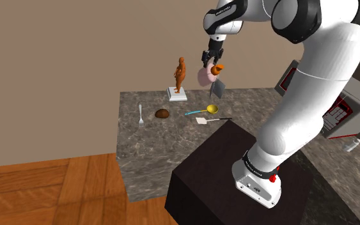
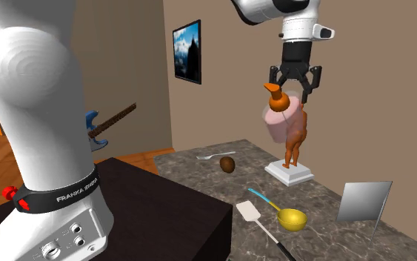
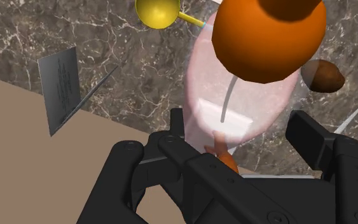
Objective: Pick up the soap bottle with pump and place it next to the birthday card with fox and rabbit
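A translucent pink soap bottle [image 2: 282, 122] with an orange pump [image 2: 275, 99] hangs in the air above the counter, tilted. My black gripper [image 2: 292, 88] is shut on the soap bottle near its top. From the wrist, the bottle [image 3: 234, 95] and its pump [image 3: 269, 38] sit between my fingers [image 3: 179, 130]. The card [image 2: 364, 200] is grey with lines of print and stands upright on the marble counter, at the second exterior view's right. In the shoulder view the bottle [image 1: 205, 77] hangs just above the card [image 1: 218, 87].
An orange figurine [image 1: 180, 75] on a white base stands behind the bottle. On the counter [image 1: 146, 144] lie a yellow ladle [image 1: 211, 108], a white spatula [image 1: 204, 120], a brown lump [image 1: 162, 114] and a fork [image 1: 140, 115]. A grey appliance [image 1: 338, 108] stands at the shoulder view's right.
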You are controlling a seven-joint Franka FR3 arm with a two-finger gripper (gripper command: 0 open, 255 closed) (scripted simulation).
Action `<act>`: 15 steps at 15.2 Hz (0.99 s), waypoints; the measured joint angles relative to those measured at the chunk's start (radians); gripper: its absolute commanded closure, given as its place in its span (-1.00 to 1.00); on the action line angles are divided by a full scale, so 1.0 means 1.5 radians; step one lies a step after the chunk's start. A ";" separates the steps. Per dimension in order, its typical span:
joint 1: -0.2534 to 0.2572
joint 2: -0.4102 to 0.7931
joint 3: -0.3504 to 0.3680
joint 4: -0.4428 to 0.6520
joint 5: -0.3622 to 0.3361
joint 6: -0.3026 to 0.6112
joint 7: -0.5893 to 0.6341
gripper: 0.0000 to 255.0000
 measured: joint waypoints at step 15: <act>-0.095 0.216 -0.012 0.261 0.061 -0.051 -0.114 1.00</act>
